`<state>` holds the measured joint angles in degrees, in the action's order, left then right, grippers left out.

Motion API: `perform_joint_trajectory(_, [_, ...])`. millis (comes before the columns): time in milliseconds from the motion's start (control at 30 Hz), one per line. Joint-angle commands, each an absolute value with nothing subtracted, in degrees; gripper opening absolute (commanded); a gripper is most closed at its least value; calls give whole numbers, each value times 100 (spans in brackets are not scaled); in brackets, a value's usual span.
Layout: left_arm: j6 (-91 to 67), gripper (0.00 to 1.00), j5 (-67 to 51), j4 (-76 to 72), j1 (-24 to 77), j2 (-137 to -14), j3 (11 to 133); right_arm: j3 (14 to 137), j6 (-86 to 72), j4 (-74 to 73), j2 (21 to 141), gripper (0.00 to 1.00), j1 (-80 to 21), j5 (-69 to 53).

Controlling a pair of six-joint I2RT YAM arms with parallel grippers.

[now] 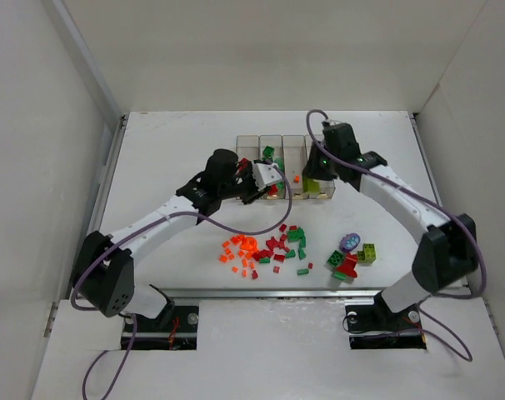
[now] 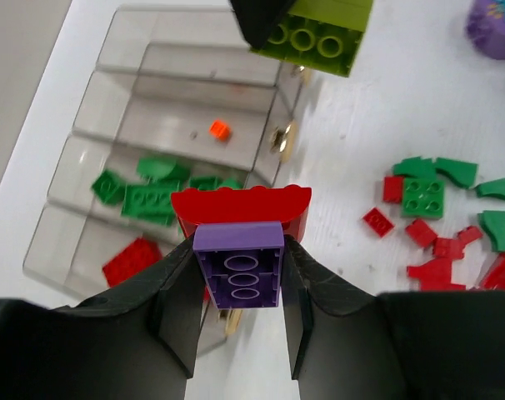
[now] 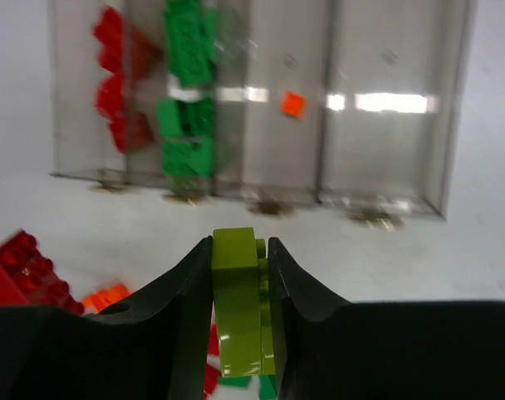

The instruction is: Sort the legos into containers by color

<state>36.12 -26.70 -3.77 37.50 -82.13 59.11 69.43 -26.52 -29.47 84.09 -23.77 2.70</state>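
Four joined clear bins stand at mid-table. In the right wrist view the left bin holds red bricks, the second green bricks, the third one orange bit; the fourth shows nothing. My left gripper hovers over the near end of the left bins, shut on a purple brick joined to a red arched brick. My right gripper is over the near end of the right bins, shut on a lime-yellow brick, also seen in the left wrist view.
Loose bricks lie in front of the bins: an orange heap, red bits, green bits. To the right is a cluster with a purple round piece, a lime brick and red and green bricks. White walls enclose the table.
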Motion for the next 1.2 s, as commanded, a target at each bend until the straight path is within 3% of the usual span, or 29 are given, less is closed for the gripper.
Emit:
perform_joint_trajectory(0, [2972,0,-1814,-711,3630,-7682,5538,8048,-2303,-2064,9288,0,-2610,-500])
perform_joint_trajectory(67, [2735,0,-1592,-791,3577,-7498,5406,8595,-2303,-2320,9711,0,-2663,-860])
perform_joint_trajectory(200, [2593,0,-1670,-791,3437,-7208,5029,8123,-2513,-1619,9519,0,-2715,-1011])
perform_joint_trajectory(433, [2531,0,-1740,-791,3331,-7075,4720,8534,-2645,-1714,9817,0,-2769,-1274])
perform_joint_trajectory(533, [3378,0,-2370,-564,3331,-7250,4554,8176,-2794,-1714,9547,0,-2769,-1011])
perform_joint_trajectory(767, [4640,0,-2303,-246,3331,-7813,4289,7709,-2654,-2056,9054,0,-3014,-502])
perform_joint_trajectory(1000, [4141,0,-2558,-377,3331,-7813,4719,7402,-2812,-3628,8807,0,-3076,1000])
perform_joint_trajectory(1167, [3683,0,-2935,-378,3331,-7875,5194,6804,-2936,-4192,8745,0,-3076,1310])
